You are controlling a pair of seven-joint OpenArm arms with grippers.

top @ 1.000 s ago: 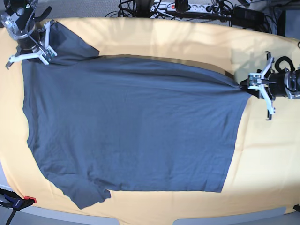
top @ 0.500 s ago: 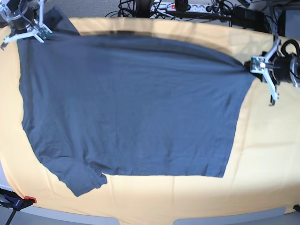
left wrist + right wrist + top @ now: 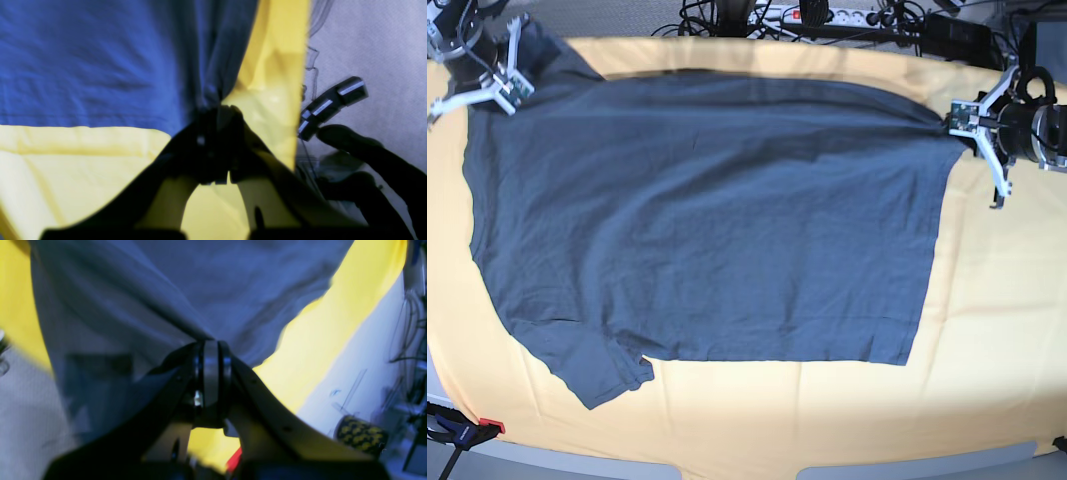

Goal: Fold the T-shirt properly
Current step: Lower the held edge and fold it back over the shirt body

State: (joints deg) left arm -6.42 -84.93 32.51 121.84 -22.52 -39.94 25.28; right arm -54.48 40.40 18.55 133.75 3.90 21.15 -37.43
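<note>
The dark slate-blue T-shirt [image 3: 707, 220] lies spread over the yellow table cloth [image 3: 997, 330], hem toward the right, one sleeve at the front left. My left gripper [image 3: 958, 118] is at the back right, shut on the hem's far corner. The left wrist view shows the fabric [image 3: 83, 60] bunching into the closed tips of the left gripper [image 3: 217, 115]. At the back left corner, my right gripper [image 3: 503, 86] is shut on the shirt's shoulder end. Cloth [image 3: 200, 283] runs taut into the closed right gripper [image 3: 210, 346] in the right wrist view.
A power strip with tangled cables [image 3: 827, 15] runs along the table's back edge. A red tag [image 3: 489, 426] sits by the front left edge. Beyond the table edge, a black plug block [image 3: 333, 103] lies on grey floor.
Both grippers have carried the shirt's far edge toward the back of the table. The whole shirt slid that way and its far part is held higher, its far edge still curved.
</note>
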